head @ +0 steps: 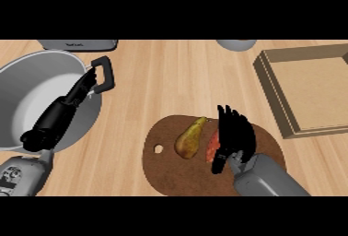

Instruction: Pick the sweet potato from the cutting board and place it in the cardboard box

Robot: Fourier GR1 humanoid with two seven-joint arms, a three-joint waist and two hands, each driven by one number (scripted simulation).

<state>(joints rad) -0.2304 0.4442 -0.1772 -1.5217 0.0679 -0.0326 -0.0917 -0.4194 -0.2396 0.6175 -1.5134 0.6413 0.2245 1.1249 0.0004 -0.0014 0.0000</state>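
Fingers of the right hand [234, 138], straight over the sweet potato [212, 146] mid-board, could nudge the neighbouring pear [190, 138].

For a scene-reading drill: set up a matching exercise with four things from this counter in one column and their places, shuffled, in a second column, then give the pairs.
Things:
1. yellow-brown pear
2. orange sweet potato
3. flat cardboard box
4. large grey pot

Places:
A. far left of the counter
B. under the right hand, on the brown cutting board
C. right edge of the counter
D. bare on the board, left of the hand

Pairs: 1-D, 2-B, 3-C, 4-A
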